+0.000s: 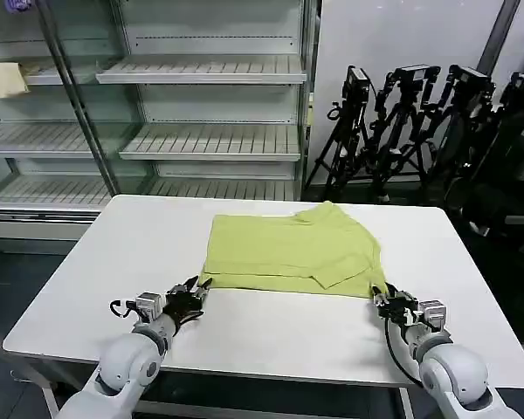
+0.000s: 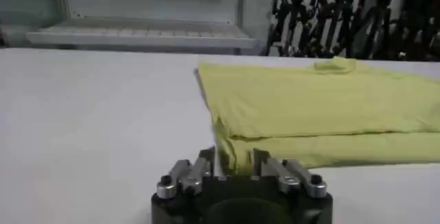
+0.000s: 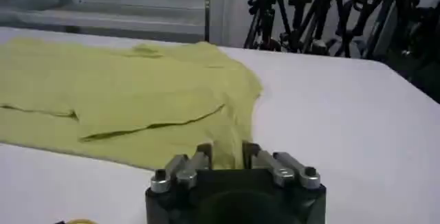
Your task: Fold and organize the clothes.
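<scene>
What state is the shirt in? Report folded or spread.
Folded, partly: the T-shirt lies on the table with its near edge doubled over in layers.

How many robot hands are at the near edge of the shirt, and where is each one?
2. The left hand is at the near left corner of the lime T-shirt; the right hand is at its near right corner. Both rest low over the white table.

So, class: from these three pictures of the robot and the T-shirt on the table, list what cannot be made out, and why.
- Underside of the T-shirt: hidden by its own folded layers, head view.
- Neck label: not visible; collar area too small and blurred.
- Left gripper fingertips: whether they pinch the hem or just touch it is unclear, left wrist view.
- Right gripper: same doubt, right wrist view.
</scene>
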Robot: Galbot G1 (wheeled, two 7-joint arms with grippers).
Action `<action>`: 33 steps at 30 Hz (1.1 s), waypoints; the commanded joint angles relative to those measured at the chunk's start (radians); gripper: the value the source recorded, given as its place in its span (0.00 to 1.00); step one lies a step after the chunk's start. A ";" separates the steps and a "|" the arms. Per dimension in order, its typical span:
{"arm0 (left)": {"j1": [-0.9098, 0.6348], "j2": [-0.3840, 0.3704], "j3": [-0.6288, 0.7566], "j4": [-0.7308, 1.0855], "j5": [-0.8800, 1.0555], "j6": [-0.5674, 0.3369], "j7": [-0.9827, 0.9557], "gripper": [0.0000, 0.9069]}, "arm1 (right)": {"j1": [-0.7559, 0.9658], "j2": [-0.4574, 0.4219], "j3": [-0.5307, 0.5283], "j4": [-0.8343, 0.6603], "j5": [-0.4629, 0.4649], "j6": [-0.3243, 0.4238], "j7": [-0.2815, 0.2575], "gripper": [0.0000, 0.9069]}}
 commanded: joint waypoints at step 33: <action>-0.040 0.151 -0.075 -0.169 -0.019 0.010 0.031 1.00 | 0.239 0.021 -0.069 0.073 -0.034 -0.009 0.088 1.00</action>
